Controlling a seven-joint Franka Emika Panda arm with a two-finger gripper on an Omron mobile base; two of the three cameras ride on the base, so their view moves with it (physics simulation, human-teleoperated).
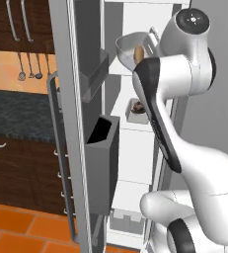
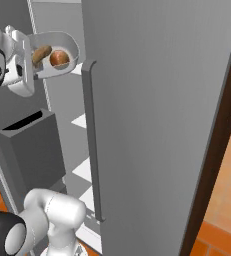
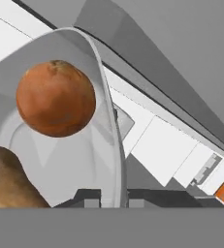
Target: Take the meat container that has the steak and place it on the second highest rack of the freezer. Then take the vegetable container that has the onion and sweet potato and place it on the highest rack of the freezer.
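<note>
**Bowl carried at the top of the freezer, not yet set down**

Fingers (image 3: 87, 197) of my gripper (image 3: 114, 197) stand one on each side of the bowl wall, so I judge they are clamped on the rim of the vegetable container (image 3: 60, 160). It is held high at the freezer (image 1: 135, 148), near the highest rack (image 1: 120, 66). Inside it the onion (image 3: 56, 98) lies beside the sweet potato (image 3: 7, 181).

To do this step well, I would keep the bowl level, push it further in over the rack, and lower it until its bottom rests flat. Only then I would let the fingers part and pull straight back, because the onion is round and could roll out if the bowl tips. The door bins (image 1: 103, 163) are close on the left, so I would not swing that way.

From the left base view I see the meat container (image 1: 136, 111) with the steak (image 1: 138, 106) already on the rack below; the other views do not give this. From the right base view the open door with its long handle (image 2: 90, 145) covers part of the shelves, but the onion and sweet potato show clearly. Whether the bowl touches the rack, I cannot tell.
</note>
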